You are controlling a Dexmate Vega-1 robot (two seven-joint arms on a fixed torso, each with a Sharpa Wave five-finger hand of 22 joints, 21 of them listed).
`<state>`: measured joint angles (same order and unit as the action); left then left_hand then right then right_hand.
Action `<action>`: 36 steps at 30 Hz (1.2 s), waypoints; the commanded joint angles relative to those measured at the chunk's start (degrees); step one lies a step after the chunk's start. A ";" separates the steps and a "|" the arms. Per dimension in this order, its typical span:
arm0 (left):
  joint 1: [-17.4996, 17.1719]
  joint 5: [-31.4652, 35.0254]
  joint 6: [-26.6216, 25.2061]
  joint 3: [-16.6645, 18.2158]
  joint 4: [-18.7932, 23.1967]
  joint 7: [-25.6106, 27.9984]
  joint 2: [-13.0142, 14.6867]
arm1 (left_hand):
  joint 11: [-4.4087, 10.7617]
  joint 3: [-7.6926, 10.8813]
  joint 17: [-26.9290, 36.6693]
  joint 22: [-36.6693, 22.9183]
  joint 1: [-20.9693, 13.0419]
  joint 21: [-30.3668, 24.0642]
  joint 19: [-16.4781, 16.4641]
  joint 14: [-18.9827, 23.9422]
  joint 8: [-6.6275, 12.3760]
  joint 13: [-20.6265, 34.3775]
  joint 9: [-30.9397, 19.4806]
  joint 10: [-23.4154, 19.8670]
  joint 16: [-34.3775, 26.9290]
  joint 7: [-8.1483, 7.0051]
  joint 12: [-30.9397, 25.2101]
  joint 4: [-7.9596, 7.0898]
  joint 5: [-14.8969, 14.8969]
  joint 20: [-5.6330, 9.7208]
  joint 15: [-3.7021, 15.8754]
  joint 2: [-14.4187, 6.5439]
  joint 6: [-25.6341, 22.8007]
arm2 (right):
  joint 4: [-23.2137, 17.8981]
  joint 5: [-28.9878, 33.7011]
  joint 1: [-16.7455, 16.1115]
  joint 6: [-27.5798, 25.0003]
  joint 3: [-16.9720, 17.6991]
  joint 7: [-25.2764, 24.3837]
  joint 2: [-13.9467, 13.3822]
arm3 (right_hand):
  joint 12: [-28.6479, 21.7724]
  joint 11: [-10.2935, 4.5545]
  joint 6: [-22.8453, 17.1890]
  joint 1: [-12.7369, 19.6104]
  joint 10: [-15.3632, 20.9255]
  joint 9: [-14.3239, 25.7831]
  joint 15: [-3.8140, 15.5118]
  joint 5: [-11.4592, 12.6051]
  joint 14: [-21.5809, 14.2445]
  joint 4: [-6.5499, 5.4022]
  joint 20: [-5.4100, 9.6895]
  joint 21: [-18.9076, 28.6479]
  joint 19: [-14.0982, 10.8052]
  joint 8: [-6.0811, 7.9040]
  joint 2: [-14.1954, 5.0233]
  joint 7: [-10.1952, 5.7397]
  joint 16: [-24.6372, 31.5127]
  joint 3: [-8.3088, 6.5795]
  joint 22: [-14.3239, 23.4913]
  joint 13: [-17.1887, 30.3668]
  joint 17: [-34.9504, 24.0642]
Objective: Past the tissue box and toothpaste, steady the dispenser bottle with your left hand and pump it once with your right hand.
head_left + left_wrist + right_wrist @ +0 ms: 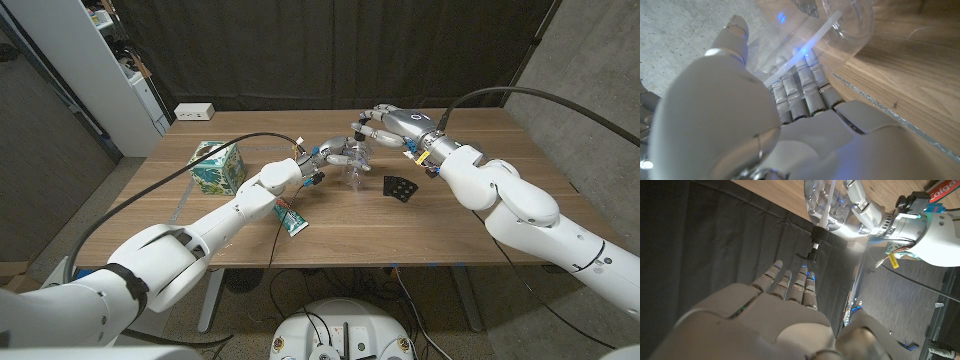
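Left hand [318, 160] is wrapped around the dispenser bottle [355, 160], fingers [800, 92] curled against its clear wall, holding it past the tissue box [218, 165] and toothpaste [290, 217], towards the far side of the counter [450, 225]. Right hand [392, 125] hovers just above the black pump head [815, 247], holding nothing, fingers loosely extended. The danger, I'd say: press off-centre on that slim nozzle and the bottle tips or twists out of the left grip, since smooth plastic looks slippery. The bottle itself is transparent and rounded, a white dip tube [827, 205] running through it; I can't tell whether it holds any liquid.
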<state>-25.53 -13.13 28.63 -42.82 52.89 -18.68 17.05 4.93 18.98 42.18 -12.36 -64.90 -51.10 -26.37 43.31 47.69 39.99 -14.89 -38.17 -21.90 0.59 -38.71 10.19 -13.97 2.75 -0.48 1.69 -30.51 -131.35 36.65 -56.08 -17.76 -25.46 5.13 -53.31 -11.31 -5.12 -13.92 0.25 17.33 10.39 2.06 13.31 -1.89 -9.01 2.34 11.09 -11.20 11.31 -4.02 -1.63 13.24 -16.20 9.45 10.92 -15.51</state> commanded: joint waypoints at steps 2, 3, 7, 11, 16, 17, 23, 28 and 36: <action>0.89 0.01 0.69 0.04 -1.60 -0.14 -0.57 | 6.42 0.44 -0.03 -0.05 -5.99 -0.60 0.35 5.67 0.17 -0.16 -0.02 -6.68 0.39 -5.02 0.60 -0.35 -0.06 6.43 14.27 -9.49 -5.48 | 2.11 -5.01 -0.47 2.05 2.63 -4.35 0.54 | 0.30 0.43 -0.43 0.45 0.00 0.16 0.17 0.19 -1.00 0.12 0.49 0.17 -0.86 0.04 -2.61 0.13 0.35 -0.15 0.16 -0.04 -0.07; 0.93 0.06 0.76 0.04 -1.66 -0.05 -0.59 | 6.40 0.48 -0.03 -0.02 -5.96 -0.64 0.43 5.62 0.12 -0.29 0.02 -6.57 0.44 -4.85 0.77 -0.37 -0.07 6.40 14.27 -9.55 -5.40 | 2.32 -4.98 -0.53 2.08 2.67 -4.95 0.62 | 0.31 0.47 -0.46 0.45 -0.01 0.16 0.32 0.19 -1.09 0.13 0.55 0.23 -1.04 0.05 -2.61 0.13 0.38 -0.15 0.16 -0.04 -0.06; 0.84 0.44 0.58 0.08 -1.06 0.54 -0.27 | 6.36 0.56 -0.25 0.12 -5.80 -0.82 0.58 5.41 0.02 -0.68 0.14 -6.46 0.77 -4.96 1.24 -0.44 -0.07 6.36 14.28 -9.67 -5.40 | 2.86 -5.83 -0.56 2.11 2.94 -5.93 0.72 | 0.39 0.50 -0.26 0.50 -0.24 0.16 0.68 0.20 -1.30 0.17 0.63 0.40 -1.70 -0.04 -2.58 0.03 0.41 -0.16 0.16 -0.03 0.01; 0.41 0.51 0.09 0.32 0.00 1.22 0.20 | 6.33 0.70 -0.88 0.33 -5.61 -0.90 1.14 5.18 -0.15 -1.18 0.31 -6.34 1.42 -5.02 1.85 -0.46 -0.08 6.20 14.28 -9.76 -5.27 | 3.49 -7.29 -0.71 2.34 3.39 -6.73 0.79 | 0.43 0.61 -0.09 0.58 -0.40 0.16 0.64 0.22 -1.52 0.23 0.77 0.53 -2.24 -0.11 -2.58 -0.02 0.42 -0.21 0.16 -0.03 0.09; -0.42 0.69 -0.70 0.71 1.86 2.34 1.10 | 6.28 0.98 -2.14 0.81 -5.29 -1.08 1.58 4.85 -0.58 -2.23 0.64 -5.84 2.50 -4.91 3.26 -0.44 -0.11 6.04 14.27 -9.87 -4.78 | 4.37 -9.65 -0.97 2.33 4.04 -7.71 1.12 | 0.44 0.67 -0.07 0.63 -0.44 0.16 0.66 0.23 -1.61 0.26 0.80 0.53 -2.41 -0.12 -2.59 0.02 0.41 -0.24 0.16 -0.03 0.15; -0.63 0.70 -0.89 0.81 2.29 2.58 1.31 | 6.22 1.17 -2.74 1.00 -5.14 -0.99 2.22 4.44 -0.82 -2.79 0.80 -5.09 3.08 -4.82 4.23 -0.43 -0.15 5.82 14.25 -9.91 -4.49 | 4.65 -10.35 -0.98 2.36 4.17 -7.88 1.31 | 0.45 0.72 -0.01 0.65 -0.50 0.16 0.55 0.24 -1.72 0.28 0.81 0.52 -2.45 -0.14 -2.59 -0.03 0.44 -0.26 0.16 -0.03 0.17; -1.93 0.79 -2.12 1.43 5.00 4.03 2.62 | 6.52 2.78 -7.41 1.96 -3.10 -0.69 3.62 2.65 -2.82 -6.08 2.24 -3.55 6.67 -4.56 9.37 -0.48 -0.27 5.89 14.08 -9.71 -2.54 | 6.23 -14.31 -1.29 3.25 4.98 -9.57 2.16 | 0.50 0.93 0.28 0.77 -0.72 0.16 0.58 0.26 -1.80 0.38 0.78 0.52 -2.73 -0.24 -2.56 -0.07 0.38 -0.33 0.15 -0.02 0.27; -3.14 0.52 -3.69 2.07 7.28 5.25 3.64 | 6.57 3.50 -9.10 2.13 -2.06 -0.32 4.32 1.87 -3.78 -7.13 2.82 -3.04 7.87 -4.26 11.10 -0.51 -0.33 5.66 13.89 -9.50 -2.08 | 7.88 -18.64 -1.55 4.99 6.10 -10.49 2.49 | 0.56 0.97 0.37 0.81 -0.94 0.15 0.57 0.28 -1.91 0.43 0.74 0.50 -2.90 -0.26 -2.53 0.05 0.37 -0.35 0.15 -0.02 0.33; -5.03 0.05 -6.25 2.91 10.41 7.05 5.02 | 6.77 4.87 -12.14 2.39 -0.47 1.01 6.77 0.79 -5.49 -8.36 3.52 -2.56 9.62 -4.21 13.04 -0.35 -0.46 4.67 13.69 -8.72 -1.90 | 10.24 -23.14 -1.30 7.14 6.27 -11.81 2.96 | 0.51 1.16 0.32 0.84 -0.97 0.15 0.47 0.30 -2.03 0.46 0.73 0.44 -3.07 -0.22 -2.52 0.26 0.34 -0.40 0.15 -0.01 0.40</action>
<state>-28.34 -12.56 25.40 -40.94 59.34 -14.01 20.30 9.77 20.92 30.32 -9.85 -64.90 -50.35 -20.08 42.65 42.37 31.59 -11.43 -39.07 -12.58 -2.82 -25.84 12.11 -14.10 2.49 2.58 1.69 -31.64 -124.17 19.76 -57.41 -13.22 -20.03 -4.73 -51.09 -10.80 -4.19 -13.92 0.29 16.38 10.39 2.06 13.31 -3.32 -8.85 2.25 11.09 -13.98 11.31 -4.02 -1.62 13.25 -16.36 9.45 10.93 -15.16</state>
